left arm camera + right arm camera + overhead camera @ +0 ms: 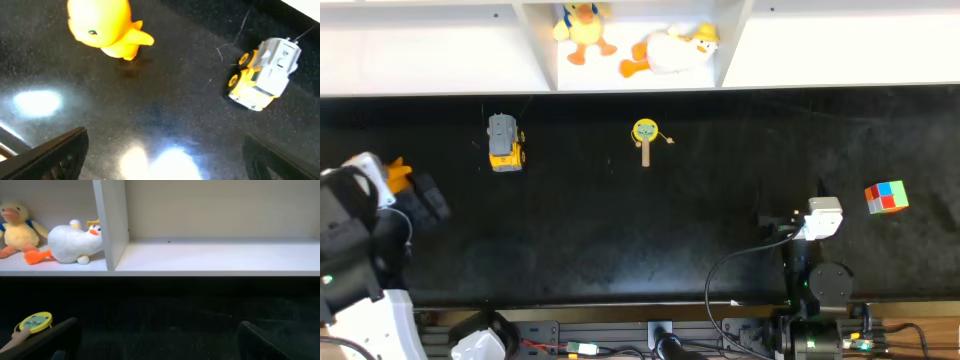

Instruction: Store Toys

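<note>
Yellow duck (pixel 102 27) looks next: my left gripper (pixel 165 140) hangs open near it, gotta reach and pinch. Right gripper (pixel 157 330) open too.

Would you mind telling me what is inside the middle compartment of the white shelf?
A yellow plush duck sits upright, and a white plush duck lies on its side beside it. The shelf floor beneath them and the wall right behind them are bare.

No text, label, number or sign can be read anywhere. The toy truck (pixel 265 75) bears no legible marking. The hand drum (pixel 645 130) shows a green picture too small to make out, and the colour cube (pixel 886 196) only plain coloured squares.
</note>
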